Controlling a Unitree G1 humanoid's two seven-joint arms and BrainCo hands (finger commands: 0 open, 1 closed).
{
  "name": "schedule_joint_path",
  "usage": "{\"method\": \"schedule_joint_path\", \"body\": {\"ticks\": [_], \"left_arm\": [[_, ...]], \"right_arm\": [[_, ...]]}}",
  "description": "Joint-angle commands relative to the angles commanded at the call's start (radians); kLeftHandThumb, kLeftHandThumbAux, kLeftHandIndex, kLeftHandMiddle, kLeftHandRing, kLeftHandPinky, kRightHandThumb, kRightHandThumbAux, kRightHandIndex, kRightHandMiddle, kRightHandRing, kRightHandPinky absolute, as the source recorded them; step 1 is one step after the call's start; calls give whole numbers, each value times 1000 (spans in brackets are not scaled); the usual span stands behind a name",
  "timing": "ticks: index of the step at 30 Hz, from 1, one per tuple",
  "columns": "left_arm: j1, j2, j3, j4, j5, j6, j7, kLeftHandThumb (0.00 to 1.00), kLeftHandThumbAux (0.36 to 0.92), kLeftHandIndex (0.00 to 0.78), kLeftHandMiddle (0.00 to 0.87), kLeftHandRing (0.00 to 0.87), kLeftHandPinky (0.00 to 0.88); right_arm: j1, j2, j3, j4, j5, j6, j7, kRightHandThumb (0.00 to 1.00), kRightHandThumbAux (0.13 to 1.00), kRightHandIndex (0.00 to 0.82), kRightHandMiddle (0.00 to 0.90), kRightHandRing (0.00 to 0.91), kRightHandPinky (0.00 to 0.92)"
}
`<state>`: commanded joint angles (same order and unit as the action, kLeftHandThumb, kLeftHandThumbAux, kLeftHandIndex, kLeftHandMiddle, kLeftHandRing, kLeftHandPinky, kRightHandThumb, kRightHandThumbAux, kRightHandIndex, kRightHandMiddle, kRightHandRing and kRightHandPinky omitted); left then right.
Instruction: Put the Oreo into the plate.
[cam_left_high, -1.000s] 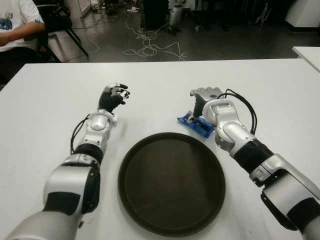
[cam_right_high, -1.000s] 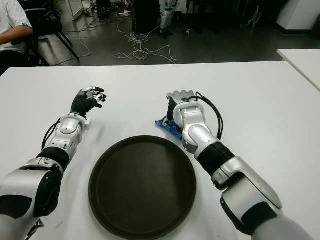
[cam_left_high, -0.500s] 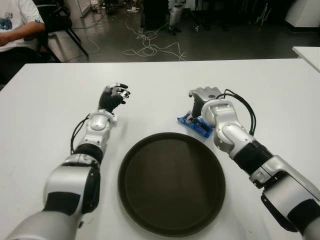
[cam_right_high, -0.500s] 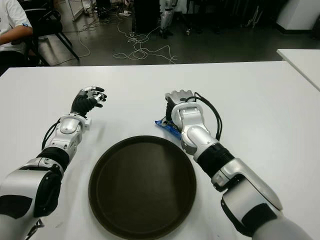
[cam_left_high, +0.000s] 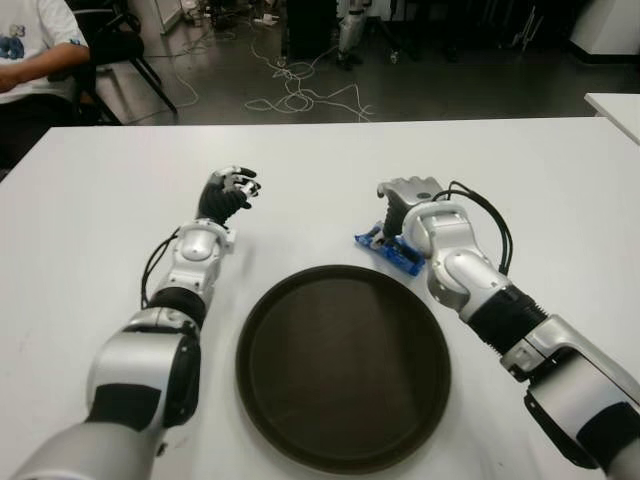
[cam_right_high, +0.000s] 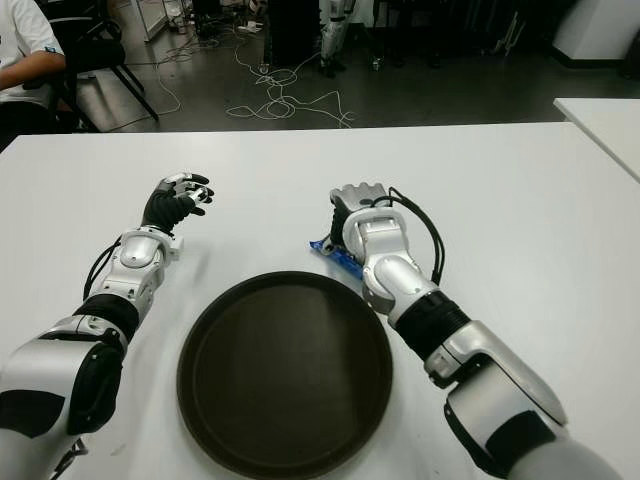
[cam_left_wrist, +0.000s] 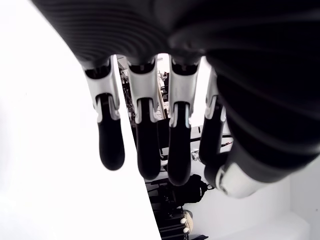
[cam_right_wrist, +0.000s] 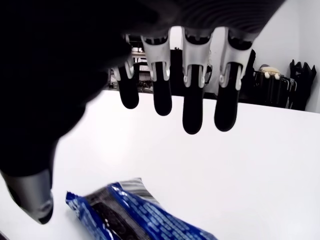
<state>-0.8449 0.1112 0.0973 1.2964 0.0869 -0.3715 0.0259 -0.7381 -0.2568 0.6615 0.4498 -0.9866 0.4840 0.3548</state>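
On white table (cam_left_high: 90, 200): plate (cam_left_high: 343, 365), Oreo (cam_left_high: 390, 250) under spread, empty right robot hand (cam_left_high: 405, 200); cables (cam_left_high: 300, 95) on floor.

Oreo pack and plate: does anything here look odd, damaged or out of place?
Nothing stands out. The blue Oreo pack lies intact on the white table, just beyond the empty plate. The right hand is over it, fingers open, not yet gripping. The left hand holds nothing.

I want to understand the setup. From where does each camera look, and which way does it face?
Eye views: head, facing down at the table; both arms, left hand, right hand, plate, Oreo.
Left wrist: on that arm; own open fingers.
Right wrist: on that arm; own open fingers above Oreo.
Right wrist and eye views share the Oreo.
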Motion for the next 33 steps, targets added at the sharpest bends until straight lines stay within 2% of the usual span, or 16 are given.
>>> {"method": "schedule_joint_path", "body": {"ticks": [11, 23, 27, 33], "left_arm": [[-2, 0, 0, -1, -1, 3, -1, 823, 684, 386, 456, 383, 435], [-3, 0, 0, 2, 1, 5, 10, 823, 685, 381, 457, 379, 439], [0, 1, -1, 0, 2, 0, 8, 821, 688, 373, 460, 379, 437], [1, 0, 2, -2, -3, -2, -2, 821, 687, 377, 458, 375, 427]], "right_arm": [[14, 10, 6, 50, 0, -14, -43, 0, 671, 224, 235, 295, 383], [39, 19, 4, 45, -3, 4, -71, 0, 651, 217, 225, 287, 379], [42, 16, 4, 47, -3, 0, -87, 0, 649, 224, 232, 292, 384], [61, -13, -11, 59, 13, -32, -121, 0, 662, 223, 230, 290, 378]]}}
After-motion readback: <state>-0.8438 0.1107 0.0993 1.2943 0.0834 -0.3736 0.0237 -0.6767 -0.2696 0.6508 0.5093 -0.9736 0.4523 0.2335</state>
